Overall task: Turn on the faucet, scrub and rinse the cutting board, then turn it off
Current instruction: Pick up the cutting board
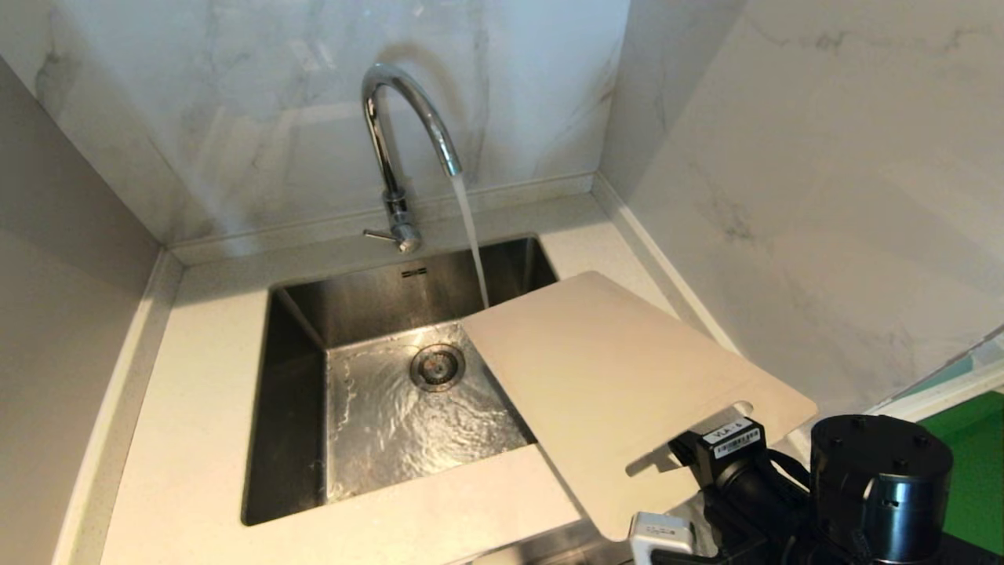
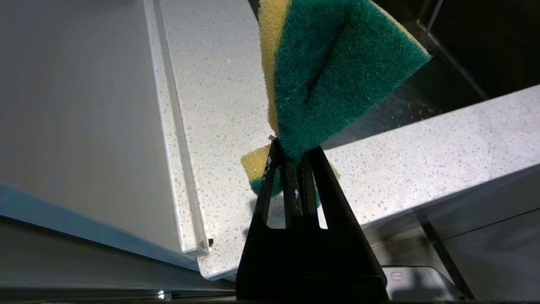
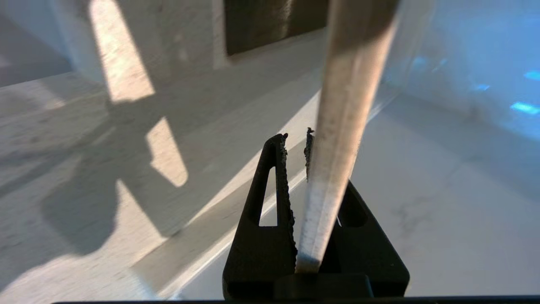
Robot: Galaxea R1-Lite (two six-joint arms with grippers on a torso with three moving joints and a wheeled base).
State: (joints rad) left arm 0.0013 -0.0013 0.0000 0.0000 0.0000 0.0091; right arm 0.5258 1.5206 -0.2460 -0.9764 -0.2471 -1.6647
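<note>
Faucet: you have the faucet (image 1: 404,149) on; a stream falls from the spout and passes behind the board's far edge into the sink (image 1: 298,377), where water swirls round the drain (image 1: 437,366).
Cutting board: the cutting board (image 1: 620,384) is held tilted over the sink's right side, its far corner near the stream and its slot-handle end low by the right arm. Whether the water wets it you cannot tell from the head view.
Right gripper: the right gripper (image 3: 295,145) is clamped on the board's edge, which runs between the fingers in the wrist view.
Left gripper: the left gripper (image 2: 295,154) is pinched tight on a yellow and green sponge (image 2: 333,71), hanging over the speckled counter (image 2: 443,156) beside the sink; the arm is out of the head view.
Step in hand: judged as presenting the board to the water, ahead of scrubbing.
Next move: you will likely need the board face brought under the stream, then the sponge carried across to it, green side to the surface. Keep the right grip firm; a thin wet board may slip or twist under scrubbing pressure.
Left to do: scrub, rinse, shut the lever (image 1: 380,234).
</note>
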